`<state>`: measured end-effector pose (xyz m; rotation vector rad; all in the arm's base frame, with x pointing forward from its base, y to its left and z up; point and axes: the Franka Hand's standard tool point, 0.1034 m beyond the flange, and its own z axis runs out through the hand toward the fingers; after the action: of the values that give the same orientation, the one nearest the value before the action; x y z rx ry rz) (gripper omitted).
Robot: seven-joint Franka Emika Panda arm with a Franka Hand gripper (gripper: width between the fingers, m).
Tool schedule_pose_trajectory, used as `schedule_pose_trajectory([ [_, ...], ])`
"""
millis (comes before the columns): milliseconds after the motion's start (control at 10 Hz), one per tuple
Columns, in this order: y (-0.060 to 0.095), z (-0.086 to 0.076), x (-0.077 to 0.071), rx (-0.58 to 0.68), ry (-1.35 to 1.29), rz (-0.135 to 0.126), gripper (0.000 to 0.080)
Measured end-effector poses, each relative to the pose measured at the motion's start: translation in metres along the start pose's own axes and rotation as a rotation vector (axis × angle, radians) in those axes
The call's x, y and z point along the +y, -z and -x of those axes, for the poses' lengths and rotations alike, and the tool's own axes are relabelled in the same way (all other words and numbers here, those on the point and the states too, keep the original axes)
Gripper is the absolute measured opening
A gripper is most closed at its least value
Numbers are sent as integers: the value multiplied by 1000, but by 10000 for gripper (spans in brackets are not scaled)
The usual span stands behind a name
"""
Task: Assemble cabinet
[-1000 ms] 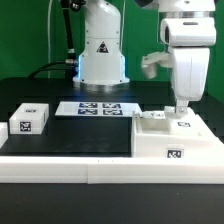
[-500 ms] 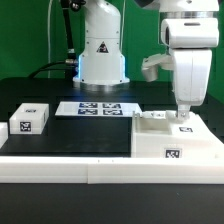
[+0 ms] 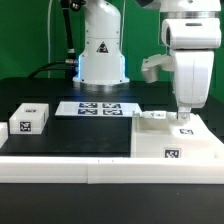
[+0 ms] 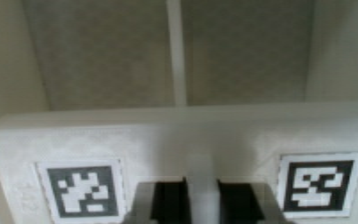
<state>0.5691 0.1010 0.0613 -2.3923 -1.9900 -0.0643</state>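
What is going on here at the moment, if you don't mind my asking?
The arm stands over the cabinet at the exterior view's right, its jaws down at the cabinet's top beside a tag. They most likely grip something white. A small white piece sits apart at the exterior view's left, and the marker board lies farther back, between the two.

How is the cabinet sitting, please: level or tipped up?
Level: the cabinet sits flat, its top and bottom edges horizontal in the exterior view.
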Motion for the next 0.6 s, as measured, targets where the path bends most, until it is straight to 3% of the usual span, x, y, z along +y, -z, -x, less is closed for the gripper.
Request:
schedule_pose_trajectory([
  [100, 0, 0, 0, 0, 0, 0, 261],
  [200, 0, 0, 0, 0, 0, 0, 261],
  [300, 0, 0, 0, 0, 0, 0, 469],
  [400, 0, 0, 0, 0, 0, 0, 607],
  [500, 0, 0, 0, 0, 0, 0, 607],
  [600, 0, 0, 0, 0, 0, 0, 728],
])
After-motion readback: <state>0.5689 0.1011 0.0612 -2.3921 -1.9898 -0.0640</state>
